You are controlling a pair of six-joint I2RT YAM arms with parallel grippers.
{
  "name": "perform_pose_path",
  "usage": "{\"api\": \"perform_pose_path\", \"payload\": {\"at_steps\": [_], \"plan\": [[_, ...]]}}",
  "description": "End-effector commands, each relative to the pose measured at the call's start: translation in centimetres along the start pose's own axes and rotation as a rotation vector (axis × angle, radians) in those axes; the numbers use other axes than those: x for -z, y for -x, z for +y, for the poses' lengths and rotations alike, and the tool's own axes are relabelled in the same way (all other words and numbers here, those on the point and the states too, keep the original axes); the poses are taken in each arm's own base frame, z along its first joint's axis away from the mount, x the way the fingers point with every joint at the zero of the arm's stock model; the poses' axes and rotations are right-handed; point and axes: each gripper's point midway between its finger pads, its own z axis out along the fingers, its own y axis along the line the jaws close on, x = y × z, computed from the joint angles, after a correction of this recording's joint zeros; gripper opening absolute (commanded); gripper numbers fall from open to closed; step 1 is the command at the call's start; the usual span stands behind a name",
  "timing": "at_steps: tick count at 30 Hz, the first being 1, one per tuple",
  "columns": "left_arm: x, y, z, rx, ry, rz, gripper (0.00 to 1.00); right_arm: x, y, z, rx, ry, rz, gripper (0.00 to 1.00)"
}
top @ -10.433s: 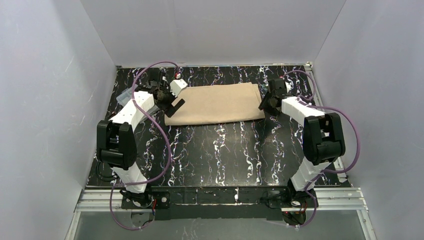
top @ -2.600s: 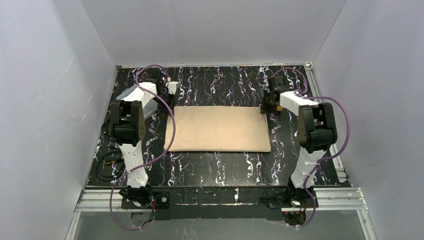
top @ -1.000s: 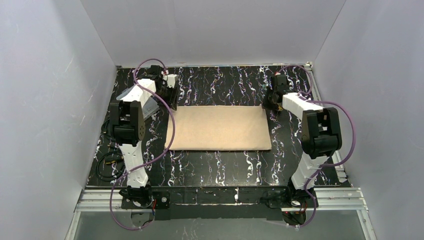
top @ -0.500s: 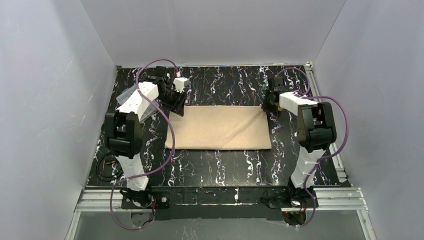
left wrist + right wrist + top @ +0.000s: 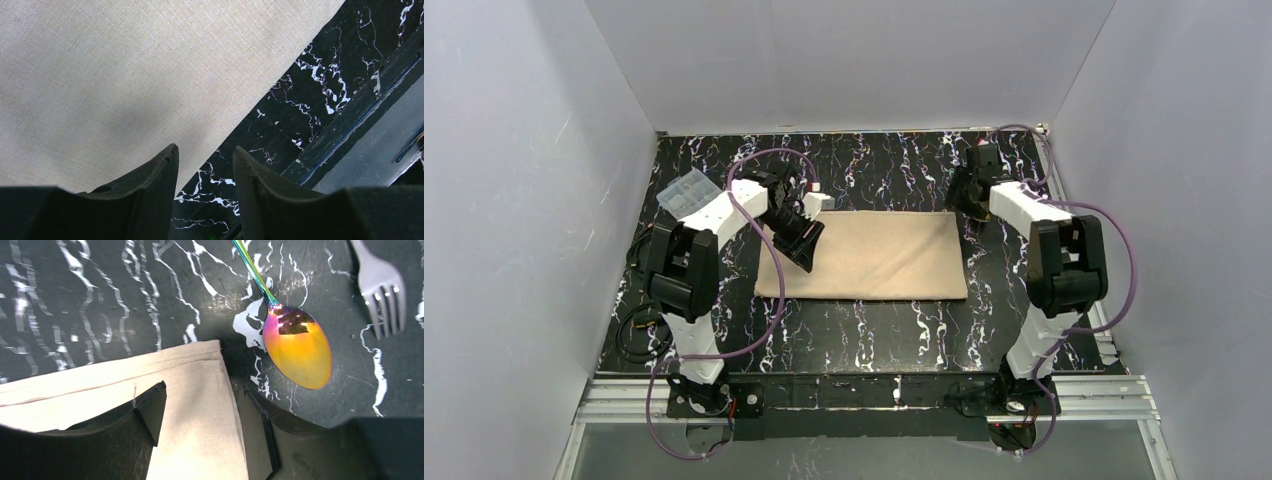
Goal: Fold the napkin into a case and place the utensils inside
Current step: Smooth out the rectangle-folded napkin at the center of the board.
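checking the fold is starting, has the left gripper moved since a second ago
Yes: the left gripper moved right and nearer, away from the box, to over the napkin's left edge.

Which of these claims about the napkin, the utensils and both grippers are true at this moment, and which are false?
1. The spoon lies on the bare table beside the napkin. True.
2. The fork is tucked inside the napkin. False: it lies uncovered on the table near the spoon.
3. The left gripper is clamped on the napkin. False: its jaws stand apart with nothing between them.
4. The right gripper has open jaws over a napkin corner. True.
5. The napkin is bunched in a heap. False: it lies flat as a rectangle.
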Motion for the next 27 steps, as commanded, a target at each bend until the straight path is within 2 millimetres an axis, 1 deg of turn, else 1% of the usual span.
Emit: {"api": "perform_pose_path", "payload": {"at_steps": [1,2,4,7,8,10,13,17,20,23,27], "plan": [[0.6,0.7,-2.1,-0.025,-0.05,-0.018,0.42,5.1,3.7,2.9,-0.013,0.1,-0.122,0.64],[0.6,1.0,-2.7,-0.031,-0.064,-0.025,0.41,5.4,3.3,3.4,-0.014,0.123,-0.117,0.63],[0.4,1.4,-4.2,-0.036,-0.1,-0.029,0.41,5.5,1.3,5.1,-0.009,0.194,-0.071,0.6],[-1.0,1.5,-5.9,-0.022,-0.163,-0.006,0.38,5.4,-2.4,7.7,-0.014,0.305,0.059,0.58],[-1.5,1.5,-6.1,-0.022,-0.169,0.004,0.38,5.5,-3.5,8.3,-0.02,0.332,0.09,0.56],[-2.6,1.5,-5.8,-0.023,-0.152,0.023,0.37,6.2,-5.4,9.3,-0.04,0.396,0.139,0.54],[-3.9,1.4,-4.7,-0.014,-0.118,0.044,0.35,8.0,-8.1,10.0,-0.063,0.483,0.213,0.51],[-5.3,0.6,-2.4,-0.007,-0.032,0.071,0.33,9.6,-11.8,9.7,-0.072,0.547,0.334,0.48],[-5.9,0.1,-1.0,-0.008,0.033,0.083,0.32,9.7,-14.3,9.0,-0.069,0.555,0.414,0.48],[-6.1,-0.3,0.0,-0.012,0.083,0.088,0.32,8.7,-16.0,8.2,-0.066,0.526,0.482,0.48],[-6.1,-0.3,1.0,-0.022,0.14,0.082,0.32,6.5,-17.2,7.0,-0.055,0.444,0.522,0.47]]}}
